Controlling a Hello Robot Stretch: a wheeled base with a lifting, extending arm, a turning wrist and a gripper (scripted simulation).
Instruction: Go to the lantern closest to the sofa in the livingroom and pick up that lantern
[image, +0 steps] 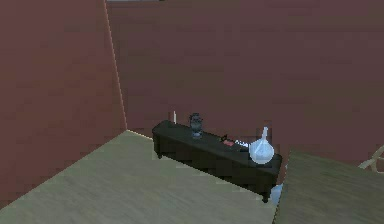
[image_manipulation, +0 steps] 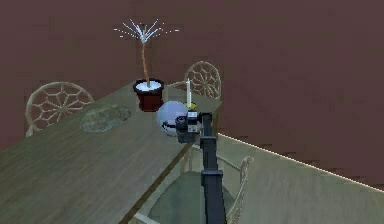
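Note:
On a long dark low cabinet (image: 215, 160) against the red-brown wall stands a small dark lantern-like thing (image: 197, 124). A thin candle (image: 175, 118) stands to its left and a pale flask-shaped vase (image: 262, 150) to its right. In the arm side view the dark arm (image_manipulation: 212, 185) rises from the bottom edge. The gripper (image_manipulation: 178, 130) sits at a wooden table's (image_manipulation: 70, 165) edge. A pale round thing (image_manipulation: 169, 117) with a thin white stick (image_manipulation: 187, 93) stands right behind the gripper, so I cannot tell whether it holds anything.
A potted plant (image_manipulation: 148, 92) with spiky white leaves and a glass dish (image_manipulation: 105, 118) stand on the table. Pale wire-backed chairs (image_manipulation: 55, 100) (image_manipulation: 206, 77) stand around it. Open wooden floor (image: 110, 180) lies before the cabinet, and a small reddish thing (image: 230, 143) lies on the cabinet.

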